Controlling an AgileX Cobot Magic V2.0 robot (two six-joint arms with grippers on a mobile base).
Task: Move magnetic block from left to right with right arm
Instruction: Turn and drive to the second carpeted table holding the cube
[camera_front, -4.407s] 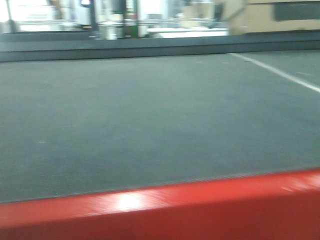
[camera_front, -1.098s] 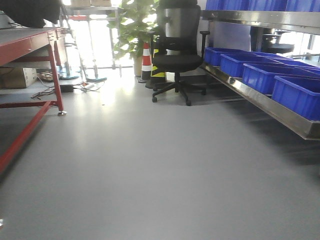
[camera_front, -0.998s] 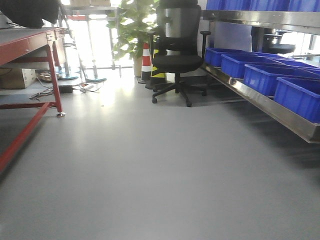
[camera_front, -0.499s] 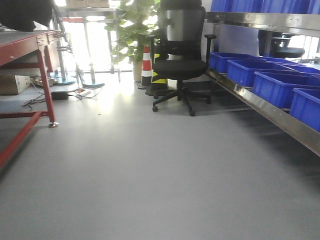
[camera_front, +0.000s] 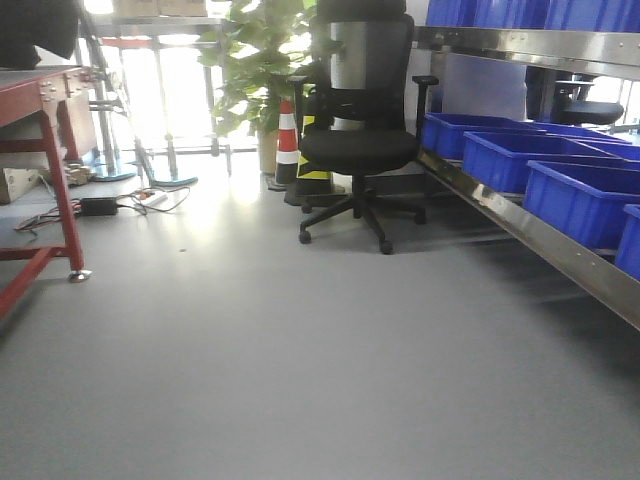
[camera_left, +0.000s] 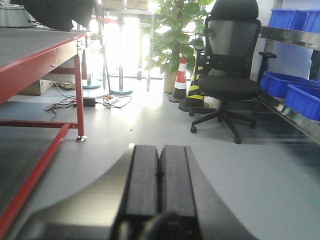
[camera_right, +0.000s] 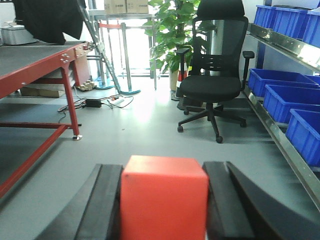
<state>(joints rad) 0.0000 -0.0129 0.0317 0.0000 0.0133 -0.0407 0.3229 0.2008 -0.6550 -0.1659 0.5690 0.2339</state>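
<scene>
Evidently clamps the magnetic block (camera_right: 164, 197) in the right gripper (camera_right: 164, 171) for transport, office chair (camera_right: 212, 75) at one o'clock, with left gripper (camera_left: 159, 152) pressed together, empty.

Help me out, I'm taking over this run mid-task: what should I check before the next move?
1. The right tool grips the magnetic block on both sides: ok.
2. The block sits square, with its top face level: ok.
3. The left tool is shut with nothing in it: ok.
4. The place spot is in sight: cannot tell; no view shows where the block should go.
5. The office chair is out of the way: ok, it stands well ahead across open floor.
6. The blue bins on the right are clear of the right arm: ok.
</scene>
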